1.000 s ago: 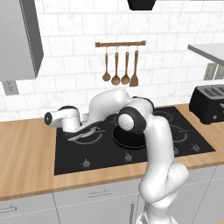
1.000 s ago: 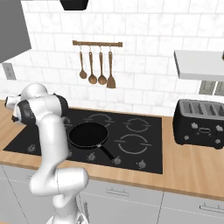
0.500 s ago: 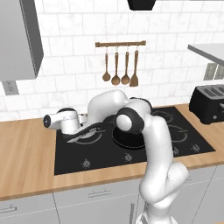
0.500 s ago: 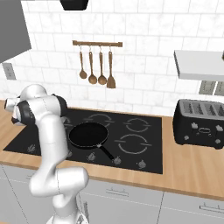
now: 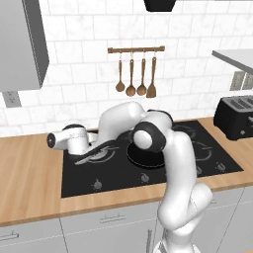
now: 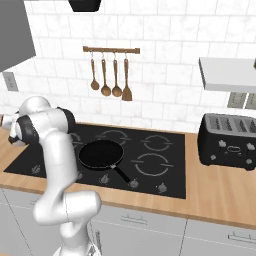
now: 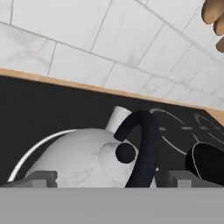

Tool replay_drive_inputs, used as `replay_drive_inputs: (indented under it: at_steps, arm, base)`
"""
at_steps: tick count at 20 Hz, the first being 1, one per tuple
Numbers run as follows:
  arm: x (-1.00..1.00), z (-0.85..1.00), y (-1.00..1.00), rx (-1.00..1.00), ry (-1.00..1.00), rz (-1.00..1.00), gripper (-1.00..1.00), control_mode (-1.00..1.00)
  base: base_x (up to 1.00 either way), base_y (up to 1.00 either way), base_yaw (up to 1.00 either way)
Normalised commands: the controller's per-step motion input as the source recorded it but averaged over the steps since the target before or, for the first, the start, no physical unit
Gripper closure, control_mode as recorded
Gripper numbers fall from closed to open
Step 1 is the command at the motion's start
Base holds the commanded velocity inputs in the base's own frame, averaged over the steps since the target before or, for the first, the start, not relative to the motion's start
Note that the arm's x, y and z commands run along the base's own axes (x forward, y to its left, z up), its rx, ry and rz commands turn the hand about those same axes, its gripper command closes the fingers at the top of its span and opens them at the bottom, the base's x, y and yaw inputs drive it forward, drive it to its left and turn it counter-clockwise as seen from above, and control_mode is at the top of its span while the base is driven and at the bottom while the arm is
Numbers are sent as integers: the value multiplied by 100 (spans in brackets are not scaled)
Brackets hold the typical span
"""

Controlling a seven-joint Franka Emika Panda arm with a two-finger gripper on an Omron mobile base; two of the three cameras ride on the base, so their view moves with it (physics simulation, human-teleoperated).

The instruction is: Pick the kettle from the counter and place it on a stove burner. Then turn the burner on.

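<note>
The kettle [image 7: 83,159] sits right under the pincer [image 7: 107,179], over the wide ring of the stove burner [image 7: 26,153] at the stove's [image 5: 118,175] left end. Its black loop handle rises between the two parted fingertips [image 7: 37,178], running lengthwise away from the hand. Whether they grip the handle I cannot tell.

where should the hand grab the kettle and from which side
By the black loop handle arching upright over the kettle dome. Come from above, fingers either side of the loop: the smooth rounded body gives little to pinch. The hand sits right above it over the stove.
</note>
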Motion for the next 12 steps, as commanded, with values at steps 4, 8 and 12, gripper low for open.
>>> replay_drive_inputs:
  at_steps: [4, 8, 12]
  arm:
    - [-1, 0, 0, 4, -16, 0, -100, -100]
    - [-8, 0, 0, 6, -21, 0, -100, -100]
    - [-38, 11, -1, 14, -17, 0, -100, -100]
  base:
    - [0, 0, 0]
    - [0, 0, 0]
    - [0, 0, 0]
